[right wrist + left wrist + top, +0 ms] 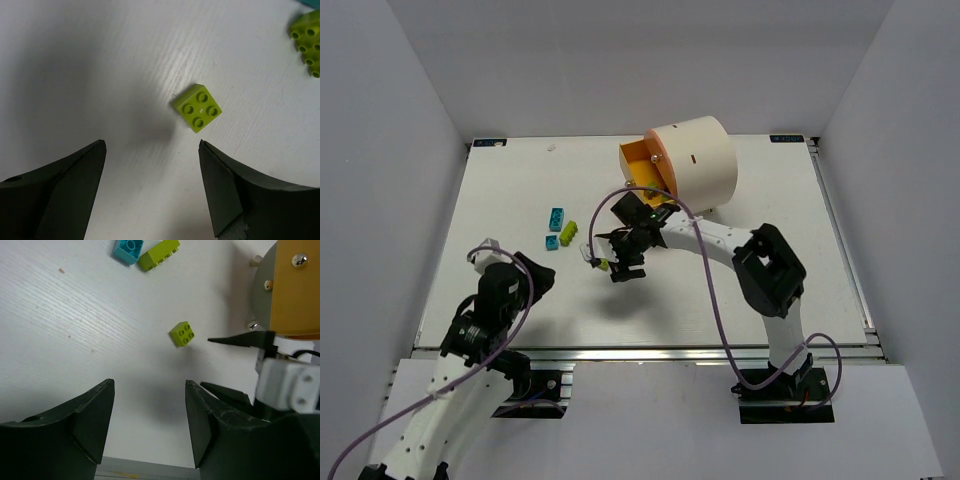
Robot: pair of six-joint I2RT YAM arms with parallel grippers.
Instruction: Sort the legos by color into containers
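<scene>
Overhead view of a white table [500, 190] with two robot arms bolted at its near edge. At the left, the left arm [495, 300] hangs low over the table, its jaws spread apart and empty. Right of it, toward the middle, three toy bricks lie close together: a teal brick [557, 217], a smaller teal brick [552, 242] and a long lime brick [569, 232]. Further right, apart from them, a small square lime brick [198, 107] with four studs lies flat on the table, studs up and turned at an angle. The jaws of the right arm [720, 240] hover above it, released and holding nothing. The brick lies just ahead of their gap, not between them. At the back edge, just right of centre, a large cream drum [705, 160] is tipped on its side, its orange inside [642, 165] facing the bricks. Something yellowish shows in its mouth, too small to identify.

The square brick looks light, hard and stiff, not fragile, with smooth sides that could slip. It is probably best held across two opposite flat sides, with the jaws first turned square to it rather than across its corners.
</scene>
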